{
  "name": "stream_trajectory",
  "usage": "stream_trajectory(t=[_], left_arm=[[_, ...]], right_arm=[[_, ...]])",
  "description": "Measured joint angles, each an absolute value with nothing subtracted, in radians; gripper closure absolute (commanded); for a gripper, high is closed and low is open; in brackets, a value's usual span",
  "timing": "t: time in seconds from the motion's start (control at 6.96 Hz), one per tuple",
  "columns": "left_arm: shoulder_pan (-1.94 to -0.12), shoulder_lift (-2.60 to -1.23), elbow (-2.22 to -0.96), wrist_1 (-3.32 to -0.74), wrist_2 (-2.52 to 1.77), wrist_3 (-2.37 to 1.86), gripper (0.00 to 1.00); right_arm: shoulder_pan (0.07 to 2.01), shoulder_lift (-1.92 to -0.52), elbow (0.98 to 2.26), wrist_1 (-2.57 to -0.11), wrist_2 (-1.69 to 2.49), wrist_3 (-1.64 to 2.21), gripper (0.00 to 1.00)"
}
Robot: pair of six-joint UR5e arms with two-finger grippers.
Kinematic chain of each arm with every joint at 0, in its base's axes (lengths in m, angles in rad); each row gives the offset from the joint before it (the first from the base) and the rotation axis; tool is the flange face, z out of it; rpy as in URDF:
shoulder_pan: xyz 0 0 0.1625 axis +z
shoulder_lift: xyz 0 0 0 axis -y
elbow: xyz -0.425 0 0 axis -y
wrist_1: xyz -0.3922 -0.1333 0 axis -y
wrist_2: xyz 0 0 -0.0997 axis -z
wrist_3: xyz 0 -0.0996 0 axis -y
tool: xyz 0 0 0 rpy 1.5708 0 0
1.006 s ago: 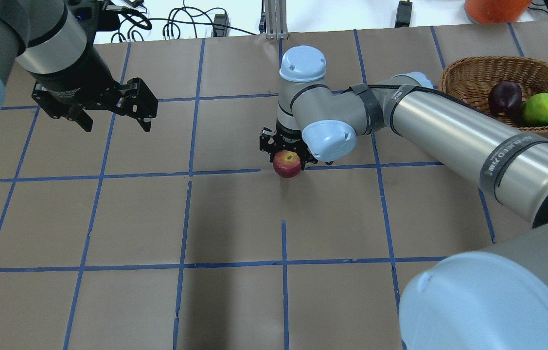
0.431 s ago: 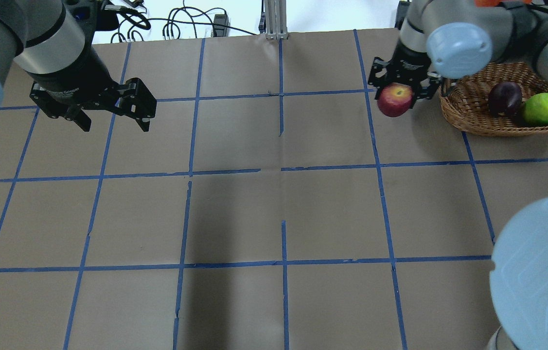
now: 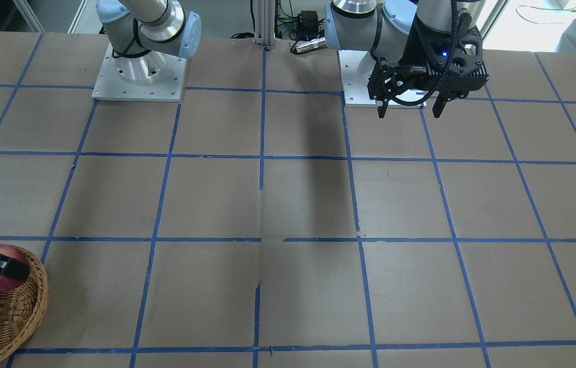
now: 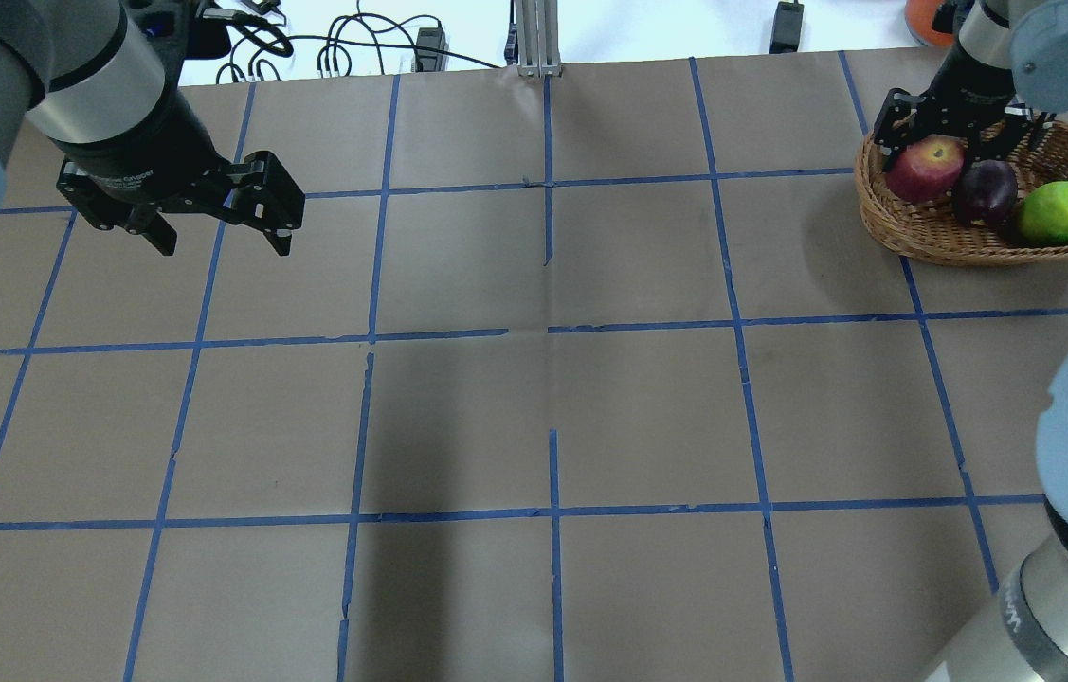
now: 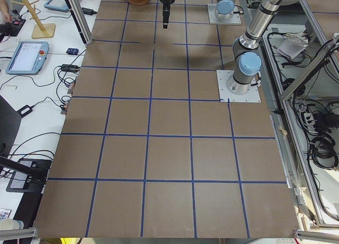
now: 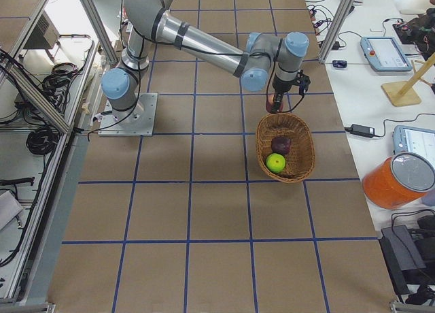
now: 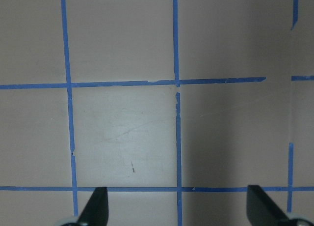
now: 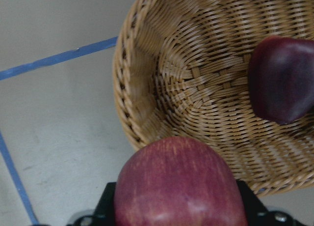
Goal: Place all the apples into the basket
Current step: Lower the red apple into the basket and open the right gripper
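The right claw [image 4: 939, 144] is clamped on the red apple [image 4: 922, 170], holding it over the edge of the wicker basket [image 4: 969, 248], where the purple apple [image 4: 986, 189] and the green apple [image 4: 1055, 212] lie side by side, while the left claw [image 4: 224, 244] hangs spread wide and empty over the table [image 4: 543, 426].

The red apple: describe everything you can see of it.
The red apple is round, smooth and glossy, deep red with a yellowish blush by the stem. It is clamped between the fingers of the right end effector, which is shut on it. It hangs above the wicker basket at its rim, not yet resting inside, apart from the maroon apple.
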State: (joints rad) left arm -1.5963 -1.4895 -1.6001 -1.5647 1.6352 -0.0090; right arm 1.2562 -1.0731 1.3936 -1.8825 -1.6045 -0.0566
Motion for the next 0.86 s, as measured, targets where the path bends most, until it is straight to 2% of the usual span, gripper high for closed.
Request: stream_trajectory(t=[0.29, 0.43, 0.58, 0.72, 0.86], left_arm=[[-1.597, -1.489, -1.6, -1.565, 1.635, -0.009, 0.0], [-1.597, -1.489, -1.6, -1.565, 1.635, -0.009, 0.0], [-1.597, -1.49, -1.6, -1.565, 1.635, -0.009, 0.0], [-1.597, -1.49, -1.599, -1.565, 1.635, -0.009, 0.0], [-1.597, -1.491, -1.599, -1.565, 1.635, -0.009, 0.0]], right_arm=[[1.23, -1.008, 1.388, -1.953, -1.608, -0.12, 1.0], [1.226, -0.987, 1.388, -1.969, -1.609, -0.128, 0.65], [1.224, -0.971, 1.39, -1.977, -1.612, -0.13, 0.07], [1.221, -0.956, 1.394, -1.997, -1.625, -0.131, 0.0], [1.22, -0.951, 1.396, -2.024, -1.649, -0.134, 0.0]])
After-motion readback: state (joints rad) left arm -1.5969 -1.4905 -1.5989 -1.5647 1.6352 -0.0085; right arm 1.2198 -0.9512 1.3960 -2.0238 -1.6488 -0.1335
